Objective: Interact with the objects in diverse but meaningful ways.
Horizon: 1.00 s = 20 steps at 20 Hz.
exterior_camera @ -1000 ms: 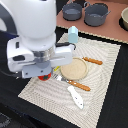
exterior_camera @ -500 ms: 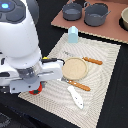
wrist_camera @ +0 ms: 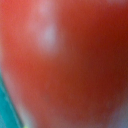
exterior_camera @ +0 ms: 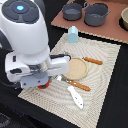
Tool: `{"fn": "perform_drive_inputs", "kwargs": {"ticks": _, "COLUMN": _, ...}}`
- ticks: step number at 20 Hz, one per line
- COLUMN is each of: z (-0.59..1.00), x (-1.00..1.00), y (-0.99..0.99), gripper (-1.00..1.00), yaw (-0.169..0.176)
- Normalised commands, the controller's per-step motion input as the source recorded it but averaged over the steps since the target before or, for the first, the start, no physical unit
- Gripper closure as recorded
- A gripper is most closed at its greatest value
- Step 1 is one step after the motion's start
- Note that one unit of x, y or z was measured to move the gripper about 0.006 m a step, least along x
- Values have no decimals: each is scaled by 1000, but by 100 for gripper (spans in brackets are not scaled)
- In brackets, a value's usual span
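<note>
A: Up close, the wrist view is all red pepper (wrist_camera: 70, 60) — right against the camera. Is the gripper (exterior_camera: 44, 84) holding it?

B: I cannot tell; the arm hides the jaws. The pepper sits low on the striped mat (exterior_camera: 107, 65), beside the tan plate (exterior_camera: 75, 68).

A: Probably grasping. Next, confirm grip, then lift.

B: Farther back, the carton (exterior_camera: 73, 34).

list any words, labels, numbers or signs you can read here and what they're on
None can be read.
The small carton on the mat is light blue and white in the exterior view, too blurred to show any print.
The wrist view is filled by a blurred red object with no lettering visible.
The grey pots and the robot arm show no legible marks.
</note>
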Motion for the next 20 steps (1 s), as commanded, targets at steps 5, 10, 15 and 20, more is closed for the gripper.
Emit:
{"fn": "perform_drive_inputs", "kwargs": {"ticks": 5, "z": -237, "x": 12, "y": -266, "gripper": 100, "yaw": -12}}
{"fn": "perform_drive_inputs", "kwargs": {"ticks": 10, "z": -325, "x": -37, "y": -403, "gripper": 100, "yaw": -3}}
{"fn": "perform_drive_inputs", "kwargs": {"ticks": 15, "z": -603, "x": -35, "y": -97, "gripper": 100, "yaw": 19}}
{"fn": "perform_drive_inputs", "kwargs": {"ticks": 20, "z": -1000, "x": -101, "y": -4, "gripper": 100, "yaw": 73}}
